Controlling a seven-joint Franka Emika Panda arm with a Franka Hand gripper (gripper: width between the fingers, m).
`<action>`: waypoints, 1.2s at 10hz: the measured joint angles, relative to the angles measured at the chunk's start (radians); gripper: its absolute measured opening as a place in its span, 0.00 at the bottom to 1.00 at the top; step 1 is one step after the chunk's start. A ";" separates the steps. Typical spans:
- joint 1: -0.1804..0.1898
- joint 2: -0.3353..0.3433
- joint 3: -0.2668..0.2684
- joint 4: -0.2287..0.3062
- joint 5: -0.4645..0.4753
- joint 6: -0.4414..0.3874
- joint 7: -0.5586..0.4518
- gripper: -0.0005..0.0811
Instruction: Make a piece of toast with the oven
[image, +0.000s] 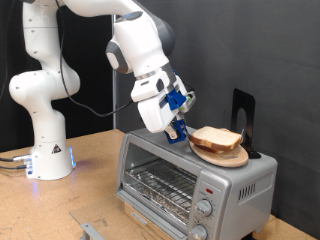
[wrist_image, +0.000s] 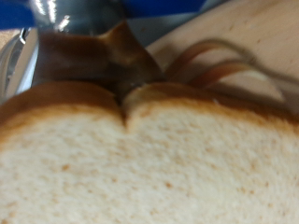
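The silver toaster oven (image: 165, 180) stands on the table with its glass door folded down open and the wire rack showing inside. On its top is a round wooden plate (image: 232, 159) with a pile of bread slices (image: 218, 138). My gripper (image: 184, 128) is level with the pile, at its edge on the exterior view's left. In the wrist view a pale slice with a brown crust, the piece of toast (wrist_image: 149, 159), fills the frame very close up. Other crust edges (wrist_image: 210, 58) curve behind it. One of my fingers shows at the top, against the crust.
A black upright stand (image: 243, 112) rises behind the plate on the oven top. Round knobs (image: 205, 208) sit on the oven's front at the exterior view's right. The robot base (image: 45, 150) stands at the left, and the open oven door's handle shows near the bottom edge.
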 joint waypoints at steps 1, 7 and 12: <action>0.000 0.010 0.000 0.009 0.000 0.000 0.000 0.60; 0.000 -0.067 -0.007 -0.075 0.208 -0.002 -0.277 0.60; -0.001 -0.260 -0.026 -0.190 0.256 -0.044 -0.345 0.60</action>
